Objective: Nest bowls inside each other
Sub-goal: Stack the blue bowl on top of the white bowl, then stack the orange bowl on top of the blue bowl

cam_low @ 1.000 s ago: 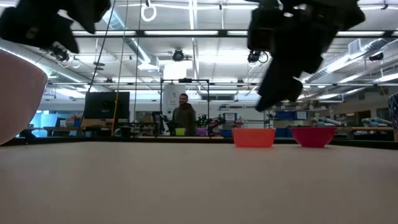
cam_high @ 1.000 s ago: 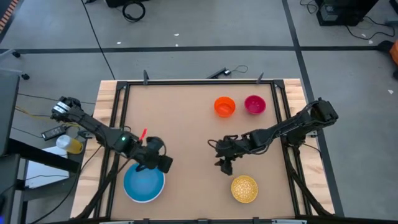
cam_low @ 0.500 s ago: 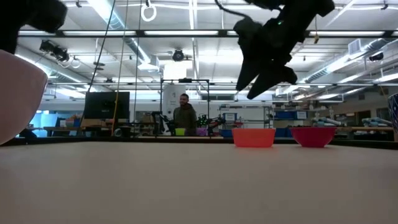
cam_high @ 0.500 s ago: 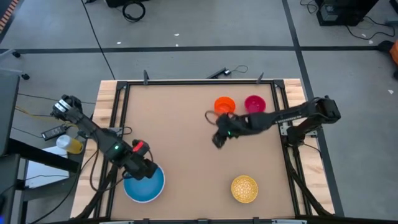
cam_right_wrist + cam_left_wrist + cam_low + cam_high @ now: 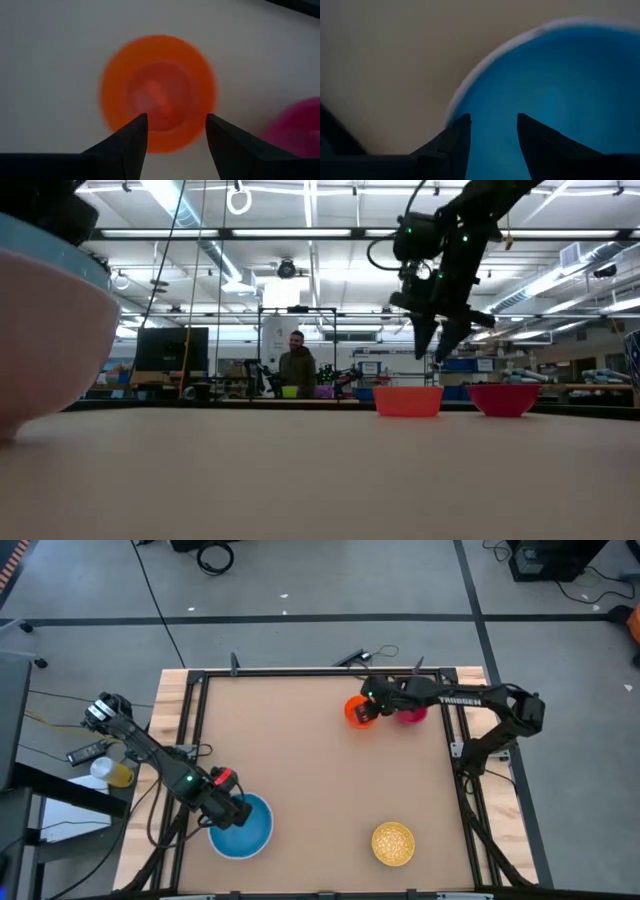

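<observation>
The light blue bowl stands at the table's near left. In the low view its blue rim shows above a white bowl's wall. My left gripper is open and points down over the blue bowl's inside, close to its left rim. The orange bowl and the magenta bowl stand at the far right. My right gripper hangs open above the orange bowl, clear of it. The gold-yellow bowl stands alone at the near right. My left gripper stands with both fingertips over the blue bowl's inside, near its rim. I cannot tell whether a finger touches the bowl.
A raised wooden and black frame runs round the tabletop. My right arm reaches over the magenta bowl. In the low view a person stands far off in the room behind the table.
My right gripper has swung from beside the yellow bowl toward the table's far edge, turning as it went, and now hangs over the orange bowl. My left gripper has gone toward the left edge across the blue bowl and tipped further down. The blue bowl has slid slightly right.
</observation>
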